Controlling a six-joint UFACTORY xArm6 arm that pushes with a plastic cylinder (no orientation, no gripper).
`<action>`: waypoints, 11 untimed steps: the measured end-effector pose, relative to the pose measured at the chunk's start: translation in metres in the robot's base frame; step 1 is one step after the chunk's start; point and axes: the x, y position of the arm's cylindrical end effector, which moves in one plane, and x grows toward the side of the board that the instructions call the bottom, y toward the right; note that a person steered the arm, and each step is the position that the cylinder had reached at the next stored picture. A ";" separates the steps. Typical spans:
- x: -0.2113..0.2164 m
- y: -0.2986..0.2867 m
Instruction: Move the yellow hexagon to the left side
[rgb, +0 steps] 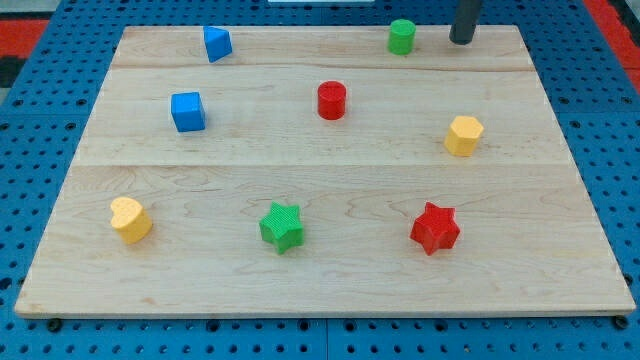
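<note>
**Approach step: tip not yet at the yellow hexagon**

Yellow hexagon-shaped plastic block (463, 135) lying near the right edge of the pale wooden worktop (330, 290), about midway between top and bottom edges, untouched. To its left, well apart, a red cylinder block (331, 100); below it, toward the bottom right corner, a red star block (434, 228). Further out: a green star block (282, 226) near the bottom edge at the middle, a yellow heart block (130, 219) toward the bottom left corner, a blue cube (187, 111) and a blue angular block (217, 43) toward the top left corner, a green cylinder block (401, 36) at the top edge.

My tip (461, 41) at the top edge, toward the top right corner, just beside the green cylinder, apart from the hexagon. No pincer on this rod, so nothing to spread or pinch.

Judged as the beginning: nothing pushed so far. Next move probably calls for coming down past the hexagon to its right face, then pushing leftward. Possible trouble: red cylinder close to the path; a line slightly lower across the middle looks free.
</note>
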 end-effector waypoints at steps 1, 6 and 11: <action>0.034 0.000; 0.158 0.074; 0.203 -0.070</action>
